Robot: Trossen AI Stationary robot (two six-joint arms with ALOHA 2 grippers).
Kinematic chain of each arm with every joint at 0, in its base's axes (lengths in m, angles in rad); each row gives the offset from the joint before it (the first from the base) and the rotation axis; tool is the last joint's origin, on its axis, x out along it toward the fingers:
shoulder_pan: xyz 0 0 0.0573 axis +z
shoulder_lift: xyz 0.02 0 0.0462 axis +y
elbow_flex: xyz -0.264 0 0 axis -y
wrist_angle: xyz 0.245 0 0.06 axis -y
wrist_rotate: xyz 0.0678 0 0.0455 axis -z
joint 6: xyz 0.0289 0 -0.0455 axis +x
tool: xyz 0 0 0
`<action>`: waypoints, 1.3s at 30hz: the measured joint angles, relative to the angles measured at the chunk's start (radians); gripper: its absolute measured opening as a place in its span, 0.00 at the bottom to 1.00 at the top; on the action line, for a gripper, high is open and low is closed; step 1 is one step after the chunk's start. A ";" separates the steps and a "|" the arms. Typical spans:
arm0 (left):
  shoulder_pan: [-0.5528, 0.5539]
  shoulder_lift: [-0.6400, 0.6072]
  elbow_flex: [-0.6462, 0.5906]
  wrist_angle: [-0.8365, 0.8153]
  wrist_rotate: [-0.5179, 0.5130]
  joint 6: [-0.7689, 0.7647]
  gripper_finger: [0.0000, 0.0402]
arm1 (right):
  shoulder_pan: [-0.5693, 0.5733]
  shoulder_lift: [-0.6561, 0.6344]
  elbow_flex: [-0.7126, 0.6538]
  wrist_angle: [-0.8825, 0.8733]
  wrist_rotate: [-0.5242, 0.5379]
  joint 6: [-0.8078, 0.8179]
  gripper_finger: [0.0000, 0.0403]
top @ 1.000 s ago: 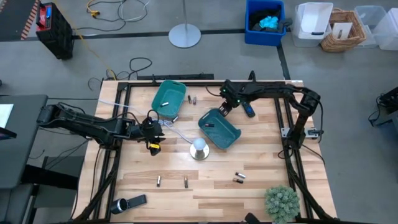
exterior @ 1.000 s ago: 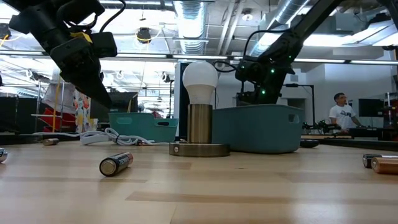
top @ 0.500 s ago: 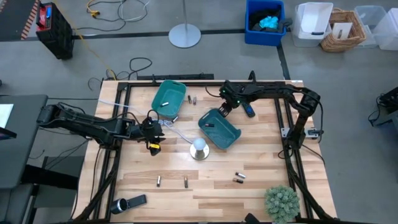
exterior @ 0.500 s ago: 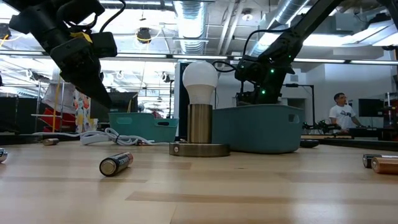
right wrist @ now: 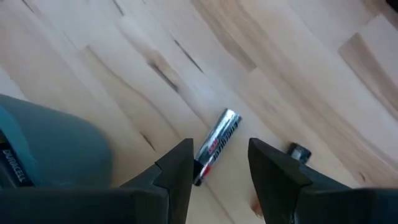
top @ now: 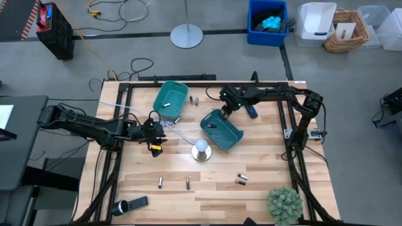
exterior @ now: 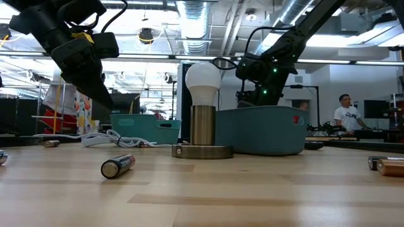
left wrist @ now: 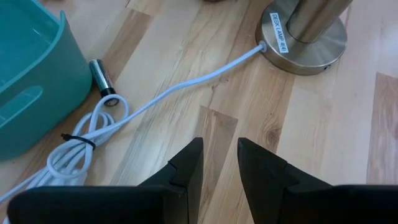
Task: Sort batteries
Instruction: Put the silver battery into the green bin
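Observation:
Small batteries lie scattered on the wooden table: two near the far edge [top: 194,100] [top: 211,92], two toward the near edge [top: 161,182] [top: 187,182], a pair at the near right [top: 240,179]. One lies in the right teal bin [top: 210,126] and one in the left teal bin [top: 168,105]. My right gripper [top: 224,108] [right wrist: 217,165] hangs open above the table by the right bin's far rim. A silvery battery [right wrist: 214,146] lies on the wood below, between its fingers in the picture. My left gripper [top: 155,135] [left wrist: 217,162] hovers open with a narrow gap near the white cable.
A desk lamp [top: 201,149] stands mid-table, and its white cable [left wrist: 81,146] is coiled beside the left bin [left wrist: 31,74], with a battery [left wrist: 101,78] next to it. A flashlight [top: 119,207] and a black bar [top: 138,201] lie at the near left; a plant [top: 284,204] stands at the near right.
My right gripper has shifted a little toward the table's left edge, staying above the table by the right bin's far rim. The left arm and the batteries have kept still.

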 joint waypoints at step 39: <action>0.000 0.000 0.000 0.002 -0.018 -0.005 0.23 | 0.008 0.101 0.038 0.015 0.034 -0.038 0.14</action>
